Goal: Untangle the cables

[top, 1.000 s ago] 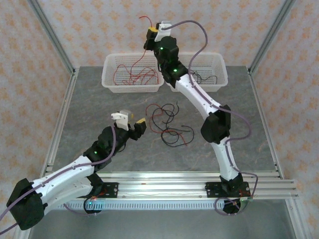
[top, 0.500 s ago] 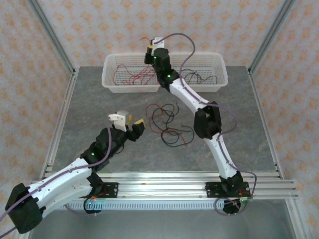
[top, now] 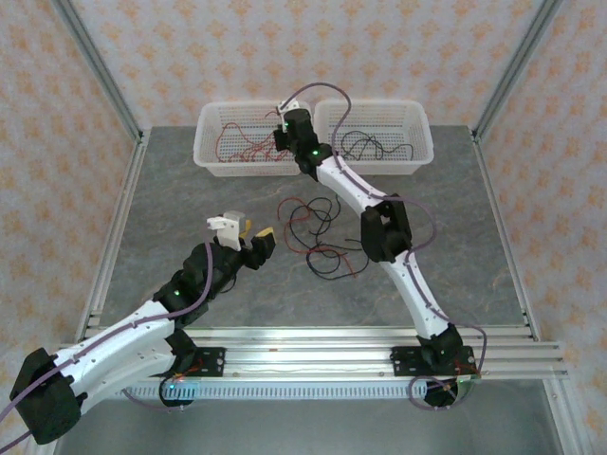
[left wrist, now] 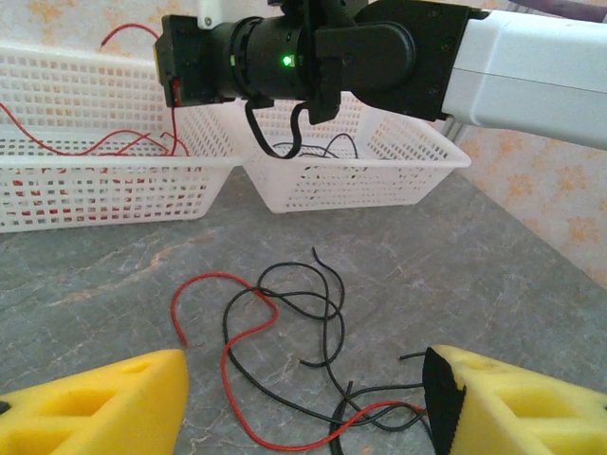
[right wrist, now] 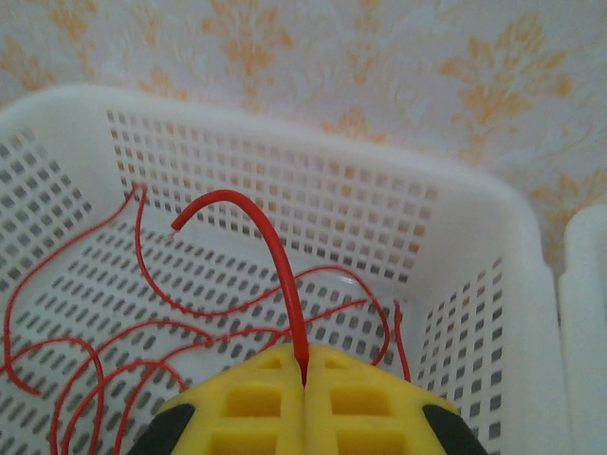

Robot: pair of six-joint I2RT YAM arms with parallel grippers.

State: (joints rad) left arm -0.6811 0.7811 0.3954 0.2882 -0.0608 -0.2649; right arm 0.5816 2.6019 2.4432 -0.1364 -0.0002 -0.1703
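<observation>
The right pincer (right wrist: 303, 372) has its yellow fingers pressed together, clamped on a red cable (right wrist: 277, 248). In the right wrist view that cable rises from between the fingertips at the bottom centre and curls over to the left, with its bare end in the air. Below it is the left basket (right wrist: 474, 223), with more red cables (top: 254, 144) looping over its perforated floor. From overhead, this pincer sits at the top centre of the frame, over the right end of that basket. Touching it on the right is the right basket (top: 419, 142), which has black cables (top: 365, 147) lying in it.

The left pincer (left wrist: 302, 403) stands apart with nothing between its fingers. In the left wrist view its two yellow pads sit in the bottom corners, hovering well above the grey counter (top: 190, 199). Between and just beyond them lies the tangle (top: 321, 242), red and black strands looped across each other on the bare surface. Overhead, the tangle is at the centre of the frame, just right of the left pincer and nearer than the baskets. One red strand runs down its left side and across its middle and the black loops spread above and below it. The right arm stretches across the frame above and to the right of the tangle.
</observation>
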